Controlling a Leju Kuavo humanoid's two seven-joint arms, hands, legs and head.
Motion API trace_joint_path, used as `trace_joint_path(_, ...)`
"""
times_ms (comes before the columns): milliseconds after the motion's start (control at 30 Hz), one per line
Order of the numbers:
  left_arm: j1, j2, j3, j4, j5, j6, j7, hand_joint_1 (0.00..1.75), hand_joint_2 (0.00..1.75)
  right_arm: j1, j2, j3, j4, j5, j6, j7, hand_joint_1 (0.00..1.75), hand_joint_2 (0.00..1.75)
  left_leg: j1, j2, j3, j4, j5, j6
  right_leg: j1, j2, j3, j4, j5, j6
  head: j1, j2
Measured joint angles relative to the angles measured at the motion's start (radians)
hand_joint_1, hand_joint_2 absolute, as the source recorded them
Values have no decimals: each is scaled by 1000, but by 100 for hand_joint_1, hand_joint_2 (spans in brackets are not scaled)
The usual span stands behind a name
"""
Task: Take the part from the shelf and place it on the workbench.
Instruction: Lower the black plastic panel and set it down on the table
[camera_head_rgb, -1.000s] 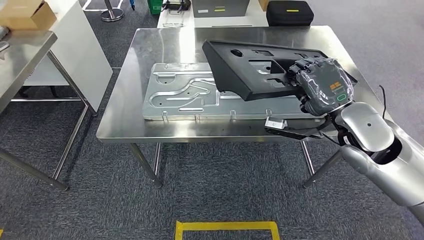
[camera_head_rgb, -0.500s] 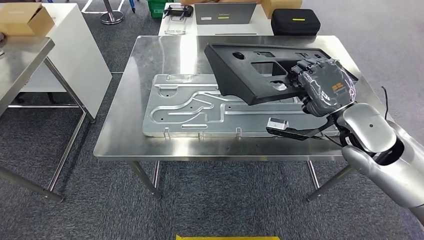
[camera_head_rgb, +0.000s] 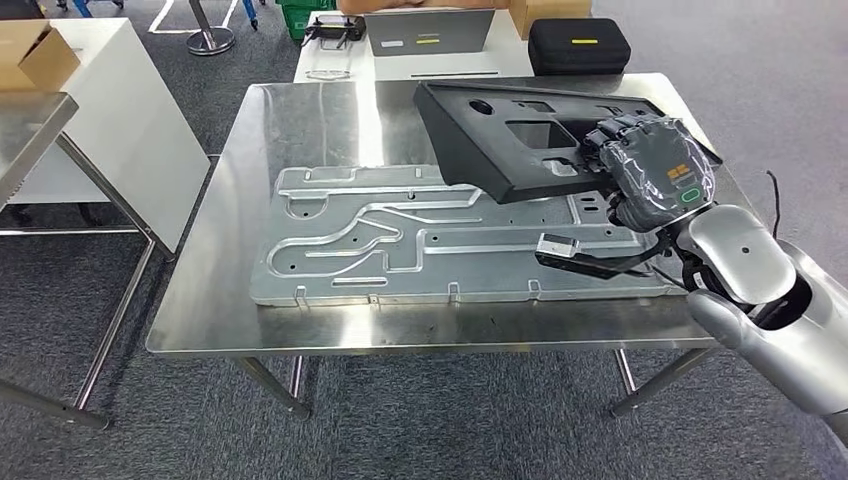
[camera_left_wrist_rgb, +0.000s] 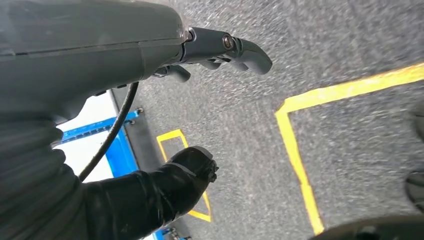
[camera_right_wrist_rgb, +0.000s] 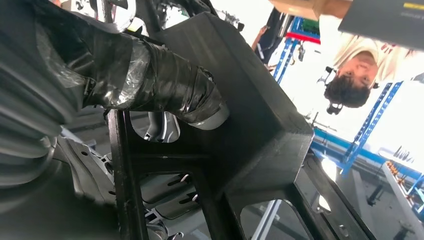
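Above the steel workbench at frame right, my right hand grips the long black plastic part, which extends up-left from it.

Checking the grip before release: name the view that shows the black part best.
Head view: the whole black part shows, held by the right hand above the metal plate. Right wrist view shows its underside close up. Left wrist view shows floor and the left hand.

Silver right arm showing rounded joints, grey right hand wearing clear wrap, carrying orange markings and green ring, black cable trailing
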Motion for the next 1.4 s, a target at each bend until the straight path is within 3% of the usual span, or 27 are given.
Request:
trace_joint_path(67,0,4,0,2,0,0,0,0,175,3,0,1,0,0,0,0,175,175,-11,-5,14,-45,23,17,-4,3,14,-8,1,10,2,0)
trace_joint_path(167,-1,-1,0,2,4,-5,14,0,175,27,9,-6,13,28,60,26,175,175,-8,-3,62,-94,35,27,-6,2,20,12,9,23,2,0)
trace_joint_path(233,-3,-8,0,1,10,-10,30,0,175,72,48,-14,86,109,84,58,175,175,2,-3,90,-114,36,26,-9,2,-23,90,-16,33,3,0)
trace_joint_path(333,-7,-21,0,0,17,-11,36,0,175,148,122,-11,251,202,19,76,175,175,8,-9,99,-109,19,16,-26,1,-131,218,-71,55,3,0)
trace_joint_path(367,-7,-25,0,-1,18,-12,36,0,175,167,136,-10,286,208,11,76,175,175,10,-11,100,-101,11,10,-32,0,-149,216,-60,60,3,0)
trace_joint_path(467,-4,-32,0,-3,17,-13,37,0,175,190,168,-9,343,206,24,76,175,175,18,-13,101,-62,-25,-11,-41,2,-129,76,52,76,3,0)
trace_joint_path(533,-6,-33,0,-3,17,-15,35,0,175,196,189,-11,370,206,49,81,175,175,19,-13,93,-42,-44,-26,-36,3,-122,28,71,65,4,0)
trace_joint_path(600,-9,-33,0,-3,16,-16,33,0,175,204,211,-13,398,212,71,86,175,175,17,-13,88,-34,-52,-37,-32,3,-124,30,66,43,5,0)
trace_joint_path(700,-11,-35,-1,-3,16,-15,31,0,175,202,244,-18,445,217,109,94,175,175,20,-6,73,12,-78,-51,-34,3,-105,26,66,24,4,0)
trace_joint_path(833,-12,-37,-2,-3,16,-11,30,0,175,182,280,-23,510,201,160,103,175,175,26,4,-63,236,-157,-65,-28,0,-85,21,53,11,4,0)
trace_joint_path(867,-11,-37,-2,-3,17,-10,30,0,175,178,288,-23,522,197,166,104,175,175,27,5,-80,250,-150,-63,-26,0,-79,21,48,10,4,0)
trace_joint_path(933,-10,-38,-3,-3,18,-10,30,0,175,173,301,-23,543,194,173,104,175,175,26,5,-60,176,-85,-57,-22,2,-65,21,40,10,4,0)
trace_joint_path(967,-10,-38,-4,-3,18,-10,30,0,175,170,307,-23,552,192,176,104,131,131,25,5,-32,104,-42,-51,-21,2,-57,21,36,11,4,0)
trace_joint_path(1000,-10,-38,-5,-3,19,-10,30,0,175,167,313,-23,560,191,177,104,87,87,22,5,-8,45,-18,-46,-20,3,-51,20,33,13,4,0)
trace_joint_path(1067,-13,-38,-6,-3,19,-10,30,0,175,161,322,-23,577,188,183,103,0,0,15,5,17,-20,-11,-37,-19,4,-47,16,28,23,4,0)
trace_joint_path(1133,-13,-39,-7,-3,20,-11,32,0,175,156,331,-21,590,186,189,101,0,0,15,4,21,-27,-5,-40,-16,5,-46,16,24,24,5,0)
trace_joint_path(1233,-12,-43,-8,-3,19,-14,35,0,175,144,340,-18,601,185,191,99,0,0,16,4,24,-33,15,-47,-13,3,-41,11,25,9,5,0)
trace_joint_path(1400,-14,-44,-9,-3,35,-12,40,0,175,129,353,-12,607,185,183,99,0,0,15,3,26,-33,11,-36,-14,3,-33,-4,28,16,5,0)
